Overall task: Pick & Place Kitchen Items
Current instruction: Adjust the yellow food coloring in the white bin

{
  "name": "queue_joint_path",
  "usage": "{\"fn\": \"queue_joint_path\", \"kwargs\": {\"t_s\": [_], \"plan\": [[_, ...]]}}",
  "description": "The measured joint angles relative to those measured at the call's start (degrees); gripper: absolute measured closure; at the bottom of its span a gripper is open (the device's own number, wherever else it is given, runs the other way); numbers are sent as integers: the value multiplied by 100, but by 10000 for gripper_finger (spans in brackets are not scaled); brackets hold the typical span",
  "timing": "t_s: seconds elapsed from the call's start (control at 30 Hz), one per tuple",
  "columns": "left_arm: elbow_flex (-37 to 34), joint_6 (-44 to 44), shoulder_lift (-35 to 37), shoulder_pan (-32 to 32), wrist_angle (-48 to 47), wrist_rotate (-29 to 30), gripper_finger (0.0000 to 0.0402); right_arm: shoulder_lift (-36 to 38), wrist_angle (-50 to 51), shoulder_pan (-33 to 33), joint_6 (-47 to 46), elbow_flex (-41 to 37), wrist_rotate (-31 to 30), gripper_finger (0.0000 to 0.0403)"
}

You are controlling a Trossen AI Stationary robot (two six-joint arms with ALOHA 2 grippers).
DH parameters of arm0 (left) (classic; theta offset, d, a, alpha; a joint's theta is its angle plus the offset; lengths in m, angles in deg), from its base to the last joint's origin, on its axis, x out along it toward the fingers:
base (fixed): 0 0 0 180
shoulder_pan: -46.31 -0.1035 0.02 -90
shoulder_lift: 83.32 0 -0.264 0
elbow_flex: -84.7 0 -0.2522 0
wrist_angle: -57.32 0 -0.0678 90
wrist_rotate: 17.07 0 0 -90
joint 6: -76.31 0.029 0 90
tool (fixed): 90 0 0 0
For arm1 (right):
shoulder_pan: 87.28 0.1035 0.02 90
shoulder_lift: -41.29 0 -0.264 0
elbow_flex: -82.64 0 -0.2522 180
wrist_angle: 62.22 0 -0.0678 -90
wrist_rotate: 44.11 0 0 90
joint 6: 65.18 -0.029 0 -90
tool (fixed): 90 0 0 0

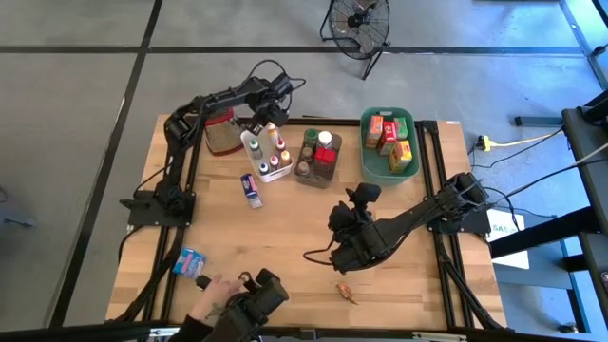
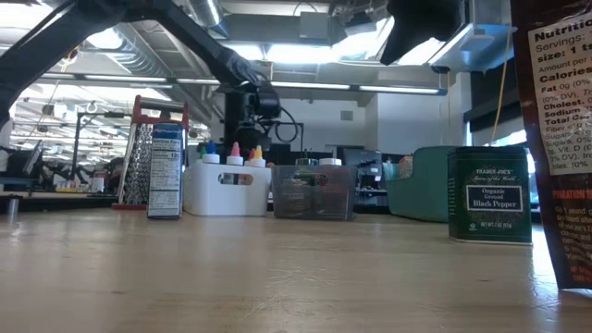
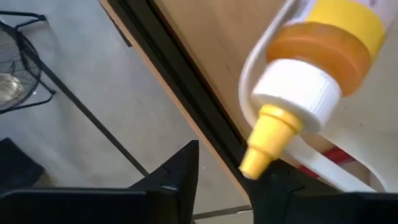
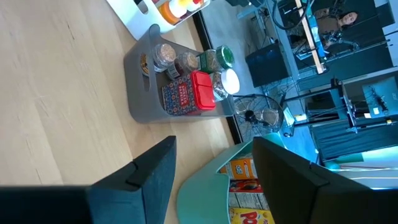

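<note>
A small bottle [image 3: 314,68] with orange contents, a white cap and a yellow nozzle stands in the white tub [image 1: 255,150] at the table's far side, among other small bottles with coloured caps. My left gripper [image 3: 230,157] hangs over it, pointing steeply down and open, with the nozzle between its fingers. My right gripper [image 4: 214,144] hovers open over the table's middle [image 1: 344,217] with nothing between its fingers. A blue box [image 1: 251,190] stands upright on the table near the white tub. My left gripper comes from above at the bottle's yellow nozzle [image 3: 264,140]. The nozzle's tip stands right beside one finger [image 3: 289,190]; I cannot tell whether they touch. The other finger [image 3: 177,180] stands apart from it. The bottle stays in the white tub.
A clear tub of jars and a red tin [image 1: 318,157] and a green tub of boxes [image 1: 389,142] stand right of the white tub, and a red-topped grater [image 1: 220,133] left of it. At the near edge are a person's hand [image 1: 214,288], a blue box [image 1: 190,259] and a pepper tin [image 2: 490,194].
</note>
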Motion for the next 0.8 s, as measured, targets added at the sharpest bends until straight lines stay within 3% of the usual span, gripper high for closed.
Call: {"fn": "queue_joint_path", "kwargs": {"t_s": [0.27, 0.8], "plan": [[0, -10, 9, 23, 63, 129, 315, 0, 27, 0, 2, 0, -21, 190], [144, -361, 22, 23, 27, 213, 305, -2, 71, 2, 0, 0, -52, 190]]}}
